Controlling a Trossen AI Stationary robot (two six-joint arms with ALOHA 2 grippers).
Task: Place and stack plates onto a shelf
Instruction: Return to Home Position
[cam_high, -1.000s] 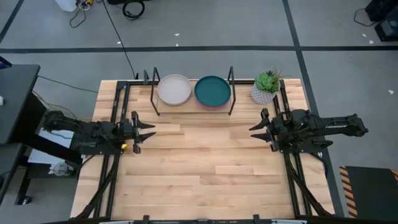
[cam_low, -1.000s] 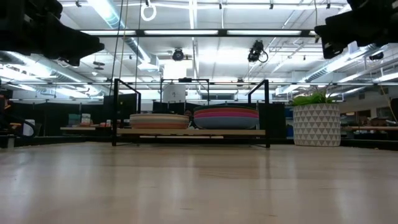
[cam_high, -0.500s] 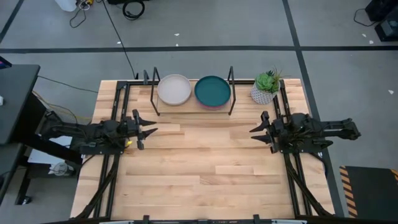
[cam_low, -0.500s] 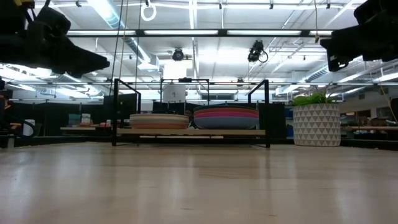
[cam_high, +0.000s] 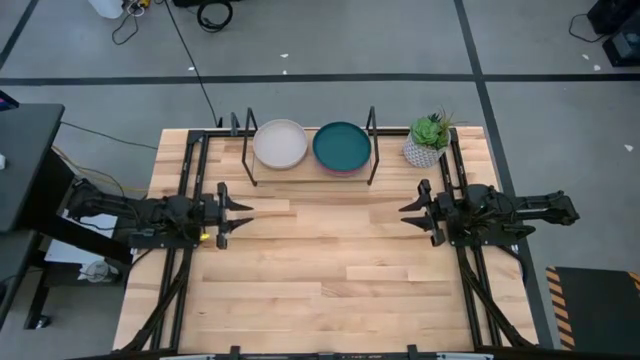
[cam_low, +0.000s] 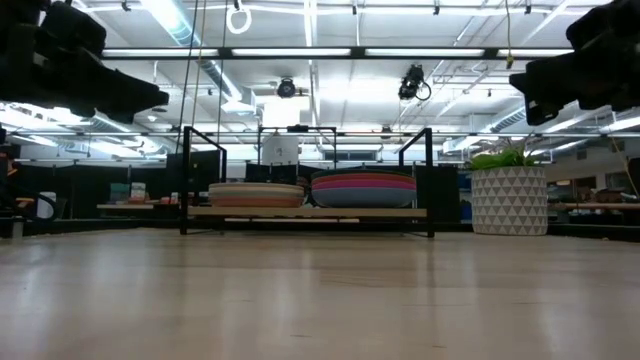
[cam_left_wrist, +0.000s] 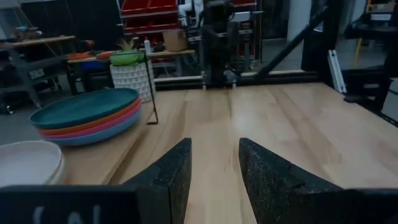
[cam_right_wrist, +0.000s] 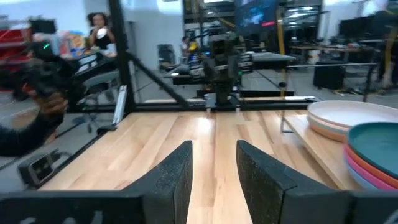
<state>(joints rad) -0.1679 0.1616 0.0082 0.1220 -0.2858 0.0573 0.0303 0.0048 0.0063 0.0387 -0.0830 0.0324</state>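
The left gripper (cam_high: 240, 208) is held above the left side of the light wooden table (cam_high: 320, 280), its fingers (cam_left_wrist: 168, 174) slightly parted and empty, and the right gripper (cam_high: 408, 210) is held likewise, empty, above the right side. At the far edge, round matte plates (cam_low: 362, 190) are stacked in two piles on the low black metal shelf with a wooden board (cam_low: 300, 212): the left pile is topped by a pale grey plate (cam_high: 280, 143), the right by a dark teal plate (cam_high: 342, 146).

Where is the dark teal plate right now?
High view: the dark teal plate tops the right-hand stack on the shelf, between the pale plate on its left and the potted plant on its right.
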